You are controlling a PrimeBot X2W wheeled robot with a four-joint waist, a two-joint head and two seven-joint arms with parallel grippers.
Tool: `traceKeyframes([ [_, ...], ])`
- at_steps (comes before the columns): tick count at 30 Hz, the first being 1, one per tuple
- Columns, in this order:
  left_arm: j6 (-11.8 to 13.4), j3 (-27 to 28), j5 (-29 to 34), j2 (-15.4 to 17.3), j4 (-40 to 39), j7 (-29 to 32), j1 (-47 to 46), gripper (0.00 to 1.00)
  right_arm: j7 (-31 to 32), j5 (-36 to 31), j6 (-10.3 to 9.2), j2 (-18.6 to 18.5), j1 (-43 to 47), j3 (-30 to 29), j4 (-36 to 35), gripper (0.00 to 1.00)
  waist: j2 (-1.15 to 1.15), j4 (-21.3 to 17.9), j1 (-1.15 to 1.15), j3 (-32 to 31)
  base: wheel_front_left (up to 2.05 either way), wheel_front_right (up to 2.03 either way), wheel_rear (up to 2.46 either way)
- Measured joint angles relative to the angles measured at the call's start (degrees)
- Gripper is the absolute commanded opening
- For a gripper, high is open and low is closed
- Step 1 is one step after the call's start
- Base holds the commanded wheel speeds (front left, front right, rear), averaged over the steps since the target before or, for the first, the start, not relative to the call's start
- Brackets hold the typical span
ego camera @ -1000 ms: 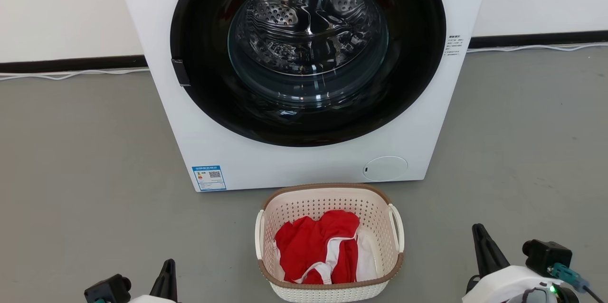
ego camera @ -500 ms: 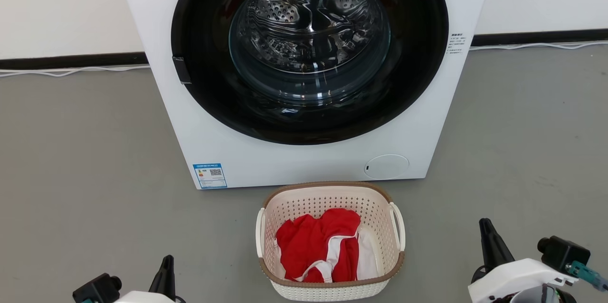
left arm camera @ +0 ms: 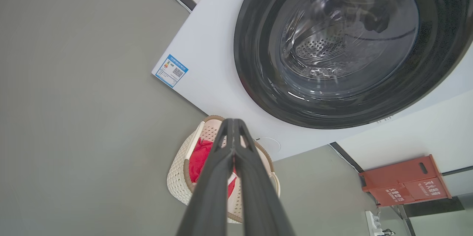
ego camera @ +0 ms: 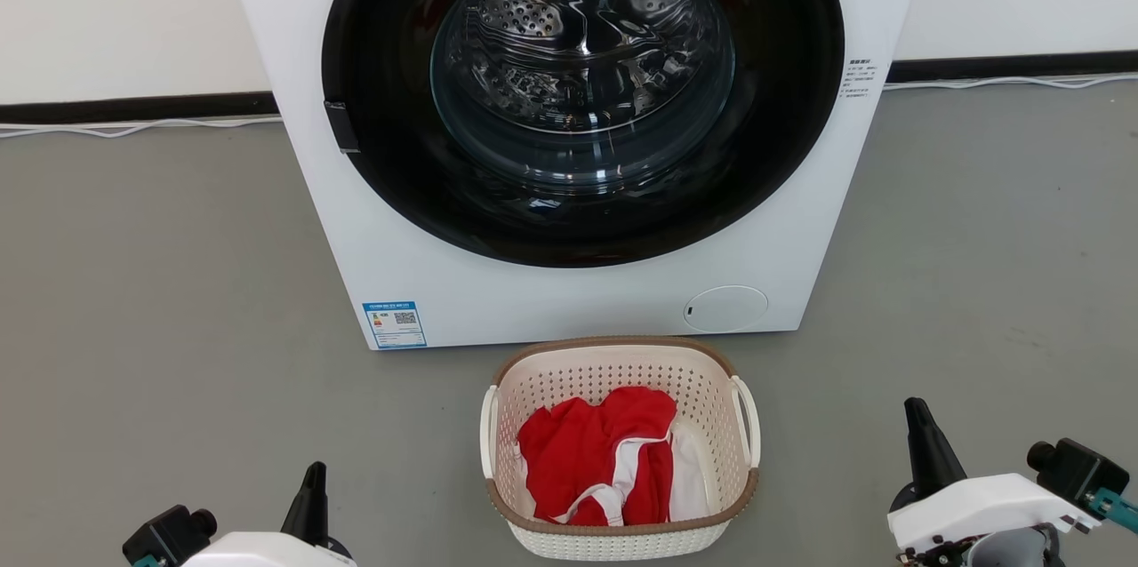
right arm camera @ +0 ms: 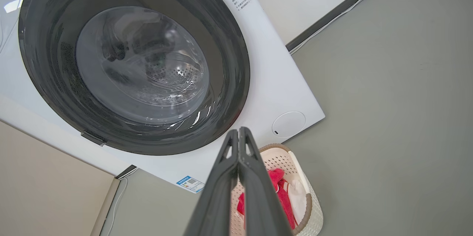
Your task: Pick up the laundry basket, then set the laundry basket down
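Left jaws: the two long dark fingers of the left gripper (ego camera: 315, 474) are pressed together tip to tip, holding nothing; the left wrist view (left arm camera: 232, 122) shows the same.
Right jaws: the fingers of the right gripper (ego camera: 916, 409) are likewise pressed flat against each other and empty, as the right wrist view (right arm camera: 239, 131) confirms.
Basket: the small cream-white perforated plastic laundry basket (ego camera: 613, 376), with a brown woven-look rim and white loop handles, stands upright on the grey floor (ego camera: 160, 283).
Basket vs left jaws: in the head view it lies toward 3 o'clock of the tips, well apart. In the left wrist view its wall (left arm camera: 177, 180) shows past the fingers.
Basket vs right jaws: it lies toward 9 o'clock of the tips, well apart. In the right wrist view its wall (right arm camera: 312, 210) sits at 5 o'clock of the tips.
Contents: a crumpled red garment (ego camera: 578, 451) with white trim, and a white cloth (ego camera: 689, 483) against the right wall.
Surroundings: a white front-loading washing machine (ego camera: 569, 305) stands at the basket's 12 o'clock, just beside it, with its round black-framed glass door (ego camera: 578, 96) closed. A blue sticker (ego camera: 394, 324) is at the machine's lower left corner.
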Motion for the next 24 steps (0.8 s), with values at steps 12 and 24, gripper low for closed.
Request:
traceKeyframes([
  [12,-1.00,0.91,-6.42,-0.30,-1.30,1.63,-0.07,0.00,1.93,7.98,0.00,0.25,0.02,-0.65,-1.65,0.00,0.00,0.16,0.00,0.30,0.00,0.00,0.00],
  [24,-1.77,1.86,-13.24,-0.52,-2.67,3.92,-0.20,0.00,3.69,16.69,0.00,0.54,0.04,-1.40,-3.43,0.00,0.00,0.34,0.00,0.62,0.00,0.00,0.00],
])
